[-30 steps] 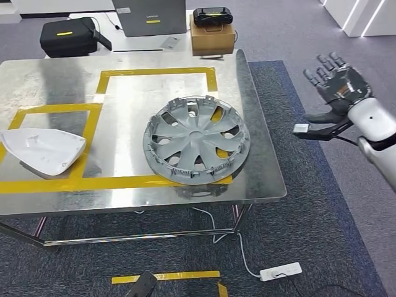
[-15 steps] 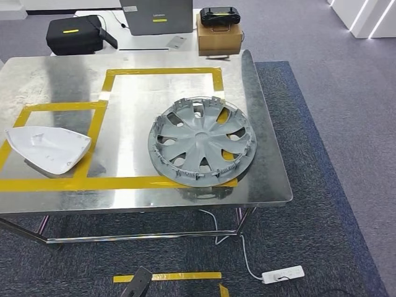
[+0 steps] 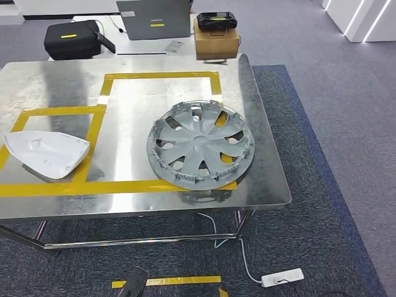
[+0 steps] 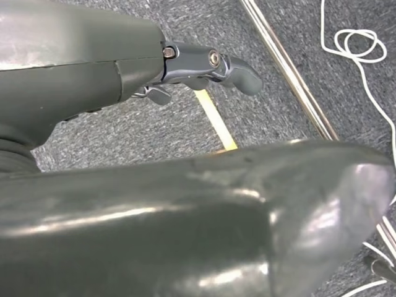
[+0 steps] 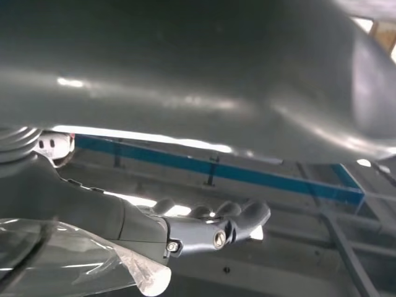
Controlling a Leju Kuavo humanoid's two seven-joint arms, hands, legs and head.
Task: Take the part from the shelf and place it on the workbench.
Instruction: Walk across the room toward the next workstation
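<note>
A grey wheel cover (image 3: 200,145) lies flat on the steel workbench (image 3: 55,80), partly over the yellow tape frame near the right end. A white curved shell part (image 3: 46,153) lies at the bench's left end. My left hand (image 4: 93,68) hangs over grey carpet beside a metal bench leg, its fingers (image 4: 210,62) lightly bent and well apart from the thumb (image 4: 233,216), holding nothing. My right hand (image 5: 140,223) has its fingers (image 5: 219,232) lightly bent with a wide gap to the thumb (image 5: 187,74), and nothing lies in it.
Behind the bench stand a black case (image 3: 70,38), a laptop (image 3: 153,17) and a cardboard box (image 3: 216,43) with a black device (image 3: 214,20) on top. A white power strip (image 3: 282,277) and yellow floor tape (image 3: 182,281) lie below. A blue beam (image 5: 219,170) runs beyond my right hand.
One second ago my right hand was raised, spread, at the right of the head view; it has since left that picture. The camera shifted slightly; the parts on the bench stayed put.
</note>
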